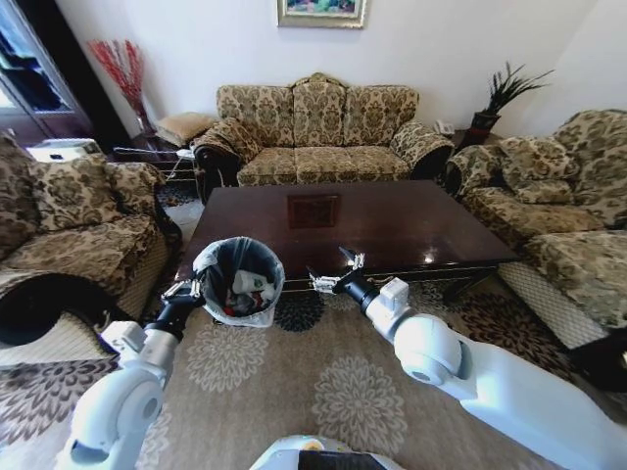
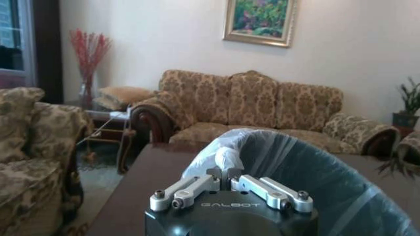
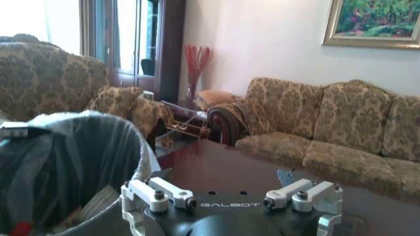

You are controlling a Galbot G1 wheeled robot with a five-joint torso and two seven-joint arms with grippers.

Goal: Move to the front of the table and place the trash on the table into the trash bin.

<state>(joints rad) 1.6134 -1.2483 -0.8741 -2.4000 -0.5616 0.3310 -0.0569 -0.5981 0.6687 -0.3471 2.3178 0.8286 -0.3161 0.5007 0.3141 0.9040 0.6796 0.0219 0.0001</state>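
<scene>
The dark glossy table (image 1: 392, 225) stands just ahead of me on the patterned carpet. The black trash bin (image 1: 223, 257) with its grey bag liner is at the table's near left corner. My left gripper (image 1: 191, 291) is shut on its rim, and the pinched bag edge shows in the left wrist view (image 2: 226, 172). Trash (image 1: 247, 289), white and coloured bits, lies inside the bin. My right gripper (image 1: 333, 271) is open over the table's near edge, right of the bin, with nothing between its fingers. The right wrist view has the bin (image 3: 72, 162) beside that gripper (image 3: 231, 195).
Patterned sofas ring the table: one behind it (image 1: 313, 137), one on the left (image 1: 69, 225), one on the right (image 1: 568, 215). A side table with a red-branch vase (image 1: 122, 73) stands in the far left corner. Floral carpet (image 1: 323, 372) lies between me and the table.
</scene>
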